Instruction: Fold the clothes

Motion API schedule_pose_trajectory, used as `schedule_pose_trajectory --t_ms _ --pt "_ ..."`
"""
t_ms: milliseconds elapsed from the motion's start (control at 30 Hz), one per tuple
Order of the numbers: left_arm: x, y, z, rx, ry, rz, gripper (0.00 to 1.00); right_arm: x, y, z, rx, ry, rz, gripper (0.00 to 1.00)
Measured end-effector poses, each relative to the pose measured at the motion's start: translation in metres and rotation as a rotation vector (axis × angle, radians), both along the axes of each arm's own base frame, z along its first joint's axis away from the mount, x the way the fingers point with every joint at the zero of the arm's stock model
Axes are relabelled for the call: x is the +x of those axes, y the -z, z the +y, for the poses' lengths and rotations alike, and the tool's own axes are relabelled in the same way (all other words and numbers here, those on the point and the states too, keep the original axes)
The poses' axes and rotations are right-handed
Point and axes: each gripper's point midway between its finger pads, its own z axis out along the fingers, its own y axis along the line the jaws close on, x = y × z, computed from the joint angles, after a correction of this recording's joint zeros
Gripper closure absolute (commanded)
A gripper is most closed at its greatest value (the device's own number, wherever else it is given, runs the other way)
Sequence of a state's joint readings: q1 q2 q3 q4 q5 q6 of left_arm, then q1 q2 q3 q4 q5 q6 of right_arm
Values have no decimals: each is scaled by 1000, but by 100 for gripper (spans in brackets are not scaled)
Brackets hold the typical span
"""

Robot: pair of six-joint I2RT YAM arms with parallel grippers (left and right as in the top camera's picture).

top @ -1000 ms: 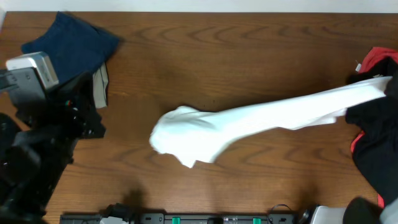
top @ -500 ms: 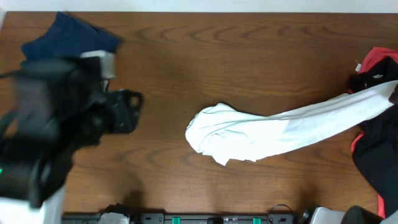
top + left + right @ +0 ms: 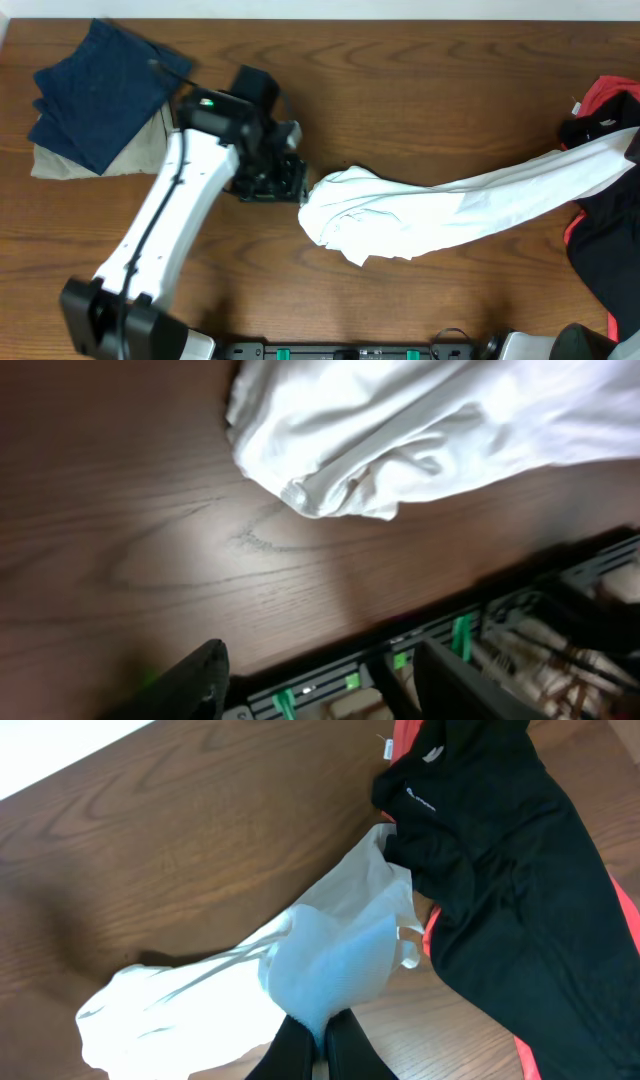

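White T-shirt [image 3: 420,215] sprawls over the brown desk [image 3: 400,80], bunched at centre and drawn rightward to the black and red garments [image 3: 600,230]. Folded navy and beige pieces [image 3: 100,100] sit at the far left corner. Left claw [image 3: 318,660] hangs spread, empty, just beside the bunch; right claw [image 3: 318,1045] pinches the shirt's far end.

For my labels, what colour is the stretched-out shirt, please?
The shirt is white, clearest in the overhead view.

One brown wooden table [image 3: 420,80] holds one crumpled white cotton T-shirt [image 3: 400,215], one black garment [image 3: 600,240], one red garment [image 3: 610,95], one folded navy piece [image 3: 100,90] and one folded beige piece [image 3: 135,158].
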State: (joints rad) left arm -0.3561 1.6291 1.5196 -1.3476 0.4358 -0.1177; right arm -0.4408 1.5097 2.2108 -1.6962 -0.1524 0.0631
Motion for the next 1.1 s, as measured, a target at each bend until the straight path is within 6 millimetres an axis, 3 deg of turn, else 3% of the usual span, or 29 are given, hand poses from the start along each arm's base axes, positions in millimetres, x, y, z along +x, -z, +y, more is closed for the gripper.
schedule_pose_trajectory --t_ms 200,467,867,1100 --pt "-5 55 -19 -13 75 29 32 0 0 0 0 0 1 96" --pt "-22 94 -29 -22 128 43 25 0 0 -1 -5 3 4 96" --pt "-18 110 -33 -47 130 2 20 -1 1 -3 -14 10 8 97" --pt "-21 113 -56 -113 186 -37 20 -1 1 -3 -14 10 7 97"
